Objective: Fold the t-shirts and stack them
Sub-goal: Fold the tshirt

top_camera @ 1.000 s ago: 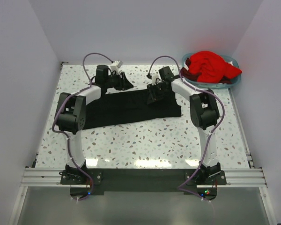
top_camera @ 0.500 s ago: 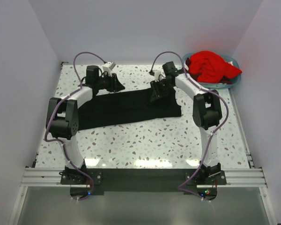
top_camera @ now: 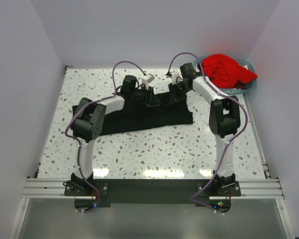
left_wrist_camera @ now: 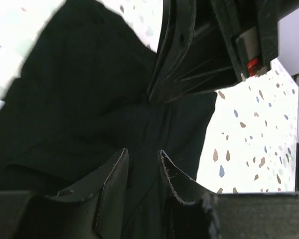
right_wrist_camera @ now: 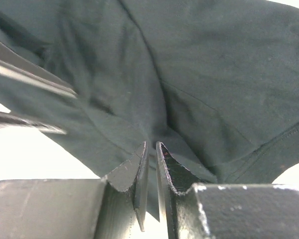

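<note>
The black t-shirt (top_camera: 139, 118) lies spread across the far half of the table. My left gripper (top_camera: 152, 98) is at its far edge near the middle, jaws closed to a narrow gap with nothing between them. My right gripper (top_camera: 175, 93) is just to its right at the same edge, shut and empty in the right wrist view (right_wrist_camera: 150, 147). The two grippers are close together. The red t-shirt (top_camera: 222, 69) is bunched in the basket.
The light blue plastic basket (top_camera: 229, 91) stands at the far right corner, beside the right arm. The speckled table (top_camera: 164, 154) shows bare in front of the black shirt. White walls close in the left, back and right.
My left gripper has swung from the shirt's far left edge rightward to near the right gripper. The right gripper has moved a little further back and right.
</note>
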Tool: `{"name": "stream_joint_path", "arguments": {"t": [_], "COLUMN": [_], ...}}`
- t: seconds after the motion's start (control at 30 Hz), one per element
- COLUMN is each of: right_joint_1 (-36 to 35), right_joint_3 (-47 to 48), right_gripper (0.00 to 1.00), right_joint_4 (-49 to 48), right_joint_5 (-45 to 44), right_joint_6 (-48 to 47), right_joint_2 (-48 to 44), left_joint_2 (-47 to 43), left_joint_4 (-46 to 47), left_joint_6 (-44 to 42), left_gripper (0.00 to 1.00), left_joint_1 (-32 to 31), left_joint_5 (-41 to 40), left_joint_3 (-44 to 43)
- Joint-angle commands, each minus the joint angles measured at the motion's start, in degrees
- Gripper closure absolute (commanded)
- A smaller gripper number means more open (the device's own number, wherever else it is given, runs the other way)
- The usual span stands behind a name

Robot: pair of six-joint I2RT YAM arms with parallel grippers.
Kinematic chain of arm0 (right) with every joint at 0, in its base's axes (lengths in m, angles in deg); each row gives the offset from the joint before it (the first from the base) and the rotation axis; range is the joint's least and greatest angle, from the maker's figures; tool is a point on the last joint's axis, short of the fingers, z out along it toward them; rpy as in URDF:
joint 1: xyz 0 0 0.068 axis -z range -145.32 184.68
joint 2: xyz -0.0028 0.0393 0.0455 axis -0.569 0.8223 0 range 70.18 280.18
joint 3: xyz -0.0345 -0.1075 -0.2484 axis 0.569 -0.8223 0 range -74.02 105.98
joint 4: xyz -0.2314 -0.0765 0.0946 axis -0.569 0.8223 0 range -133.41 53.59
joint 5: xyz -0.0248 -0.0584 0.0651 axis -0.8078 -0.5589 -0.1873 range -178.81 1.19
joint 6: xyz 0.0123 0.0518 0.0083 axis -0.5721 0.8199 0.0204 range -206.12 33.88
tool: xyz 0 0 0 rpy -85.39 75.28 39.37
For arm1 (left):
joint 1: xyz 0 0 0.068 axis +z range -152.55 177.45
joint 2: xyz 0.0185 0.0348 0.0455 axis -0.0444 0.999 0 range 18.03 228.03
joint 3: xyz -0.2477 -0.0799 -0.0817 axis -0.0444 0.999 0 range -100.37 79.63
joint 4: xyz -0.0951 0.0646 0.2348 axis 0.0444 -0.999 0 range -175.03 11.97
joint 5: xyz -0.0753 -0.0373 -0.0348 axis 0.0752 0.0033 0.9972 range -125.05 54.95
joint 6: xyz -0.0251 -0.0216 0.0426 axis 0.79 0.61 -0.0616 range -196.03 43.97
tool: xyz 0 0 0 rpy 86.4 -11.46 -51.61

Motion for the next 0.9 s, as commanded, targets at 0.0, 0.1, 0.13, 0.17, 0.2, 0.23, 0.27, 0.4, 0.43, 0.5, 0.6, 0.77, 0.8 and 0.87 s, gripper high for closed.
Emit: {"name": "stream_joint_path", "arguments": {"t": [0.0, 0.1, 0.13, 0.17, 0.2, 0.23, 0.27, 0.4, 0.43, 0.5, 0.6, 0.77, 0.8, 0.87], "right_joint_1": [0.65, 1.44, 1.62, 1.62, 1.71, 1.71, 1.79, 1.71, 1.62, 1.45, 1.18, 0.39, 0.3, -0.22], "right_joint_3": [-0.99, -1.6, -1.78, -1.87, -1.61, -1.26, -0.82, 4.53, 5.07, 7.0, 9.63, 11.76, 11.84, 11.84], "right_gripper": [0.85, 0.86, 0.86, 0.86, 0.86, 0.86, 0.85, 0.85, 0.85, 0.84, 0.83, 0.8, 0.78, 0.76], "right_joint_4": [-2.27, -5.69, -6.75, -7.72, -9.21, -9.83, -10.27, -9.14, -9.31, -8.96, -8.61, -9.39, -10.35, -11.32], "right_joint_5": [-5.61, -10.7, -11.77, -12.83, -13.62, -15.11, -15.47, -16.35, -16.35, -16.09, -14.68, -14.24, -14.24, -14.24], "right_joint_6": [-2.02, -1.85, -1.76, -1.76, -1.85, -1.85, -1.85, -1.76, -1.68, -1.76, -1.76, -1.85, -2.29, -2.55], "right_joint_2": [1.96, 2.41, 2.5, 2.67, 2.93, 3.81, 4.42, 8.91, 10.04, 10.84, 11.55, 9.45, 7.87, 6.02], "left_joint_2": [3.54, 6.27, 6.97, 7.59, 8.81, 9.52, 10.14, 11.38, 11.03, 8.5, 2.44, -7.24, -10.3, -13.04], "left_joint_4": [5.02, 4.06, 3.44, 2.92, 2.39, 1.6, 0.03, -2.62, -2.97, -4.2, -5.17, -19.6, -22.72, -35.06], "left_joint_6": [4.24, 4.77, 4.77, 4.86, 4.77, 4.68, 4.86, 4.77, 3.73, 1.88, -1.81, -17.87, -21.65, -36.35], "left_gripper": [0.66, 0.66, 0.66, 0.66, 0.66, 0.66, 0.66, 0.66, 0.66, 0.64, 0.6, 0.56, 0.56, 0.56], "left_joint_1": [-0.7, -1.23, -1.23, -1.23, -1.32, -1.32, -1.23, -1.23, -1.14, -0.88, 1.31, 7.89, 8.87, 10.45], "left_joint_5": [-0.34, -2.19, -2.89, -3.5, -3.95, -4.38, -5.87, -7.2, -6.59, -5.89, -5.19, -4.12, -3.52, -3.59], "left_joint_3": [-2.24, -3.29, -4.16, -4.43, -4.87, -5.92, -6.28, -7.16, -7.25, -7.25, -6.11, -7.6, -7.51, -7.16]}}
